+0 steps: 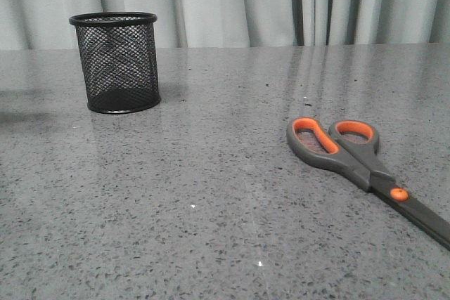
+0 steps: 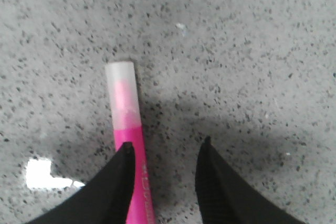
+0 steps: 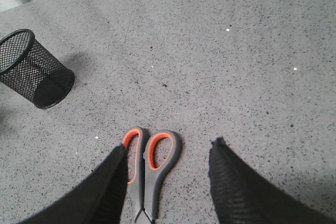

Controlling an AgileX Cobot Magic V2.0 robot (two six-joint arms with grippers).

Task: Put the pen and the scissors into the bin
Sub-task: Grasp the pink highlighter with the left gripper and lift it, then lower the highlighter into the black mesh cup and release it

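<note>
- Far left, the bin stands upright and empty on the table; light wire mesh, so it looks easy to tip.
- Left gripper hangs spread, unclenched; the pen lies flat, touching neither finger, not clamped. Smooth plastic, likely to roll: grip the mid-barrel.
- Right gripper gapes released over the scissors, closed and flat at right. Rigid, heavier: pinch near the pivot.
- Speckled grey stone, glossy; pale curtains behind.
</note>
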